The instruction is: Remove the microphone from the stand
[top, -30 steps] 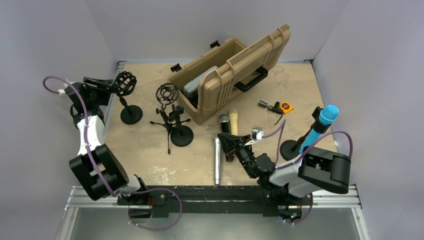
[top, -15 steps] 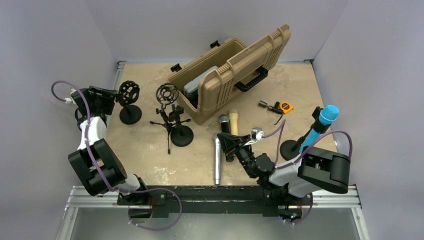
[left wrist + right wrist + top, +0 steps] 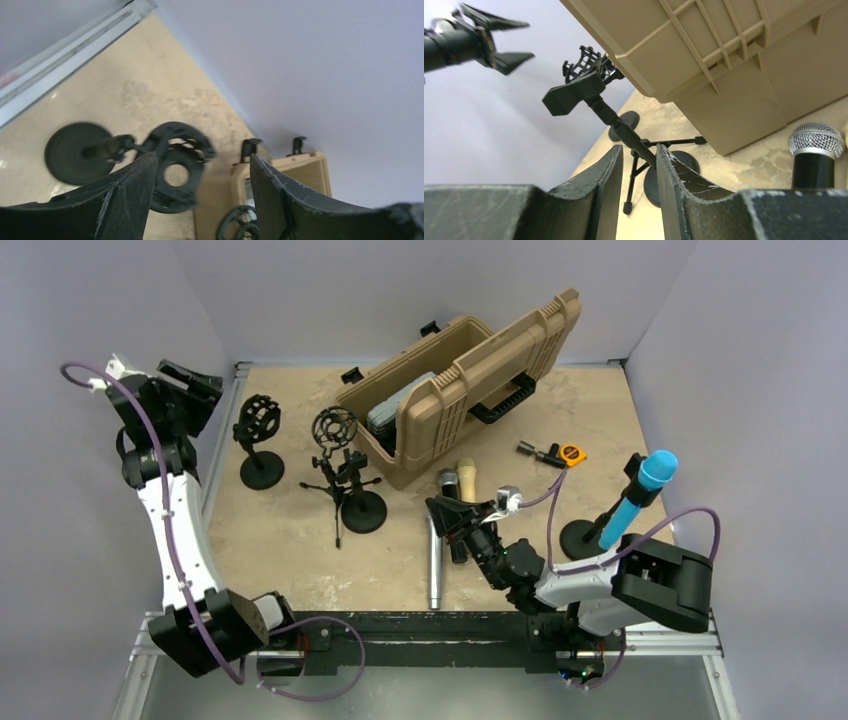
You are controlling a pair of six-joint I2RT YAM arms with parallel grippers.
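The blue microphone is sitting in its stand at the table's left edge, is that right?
Not quite. The blue microphone does sit in its stand, but at the right edge of the table, not the left. The top external view shows it.

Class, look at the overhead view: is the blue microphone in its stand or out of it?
In the stand: the blue microphone is clipped at its top, tilted, head up.
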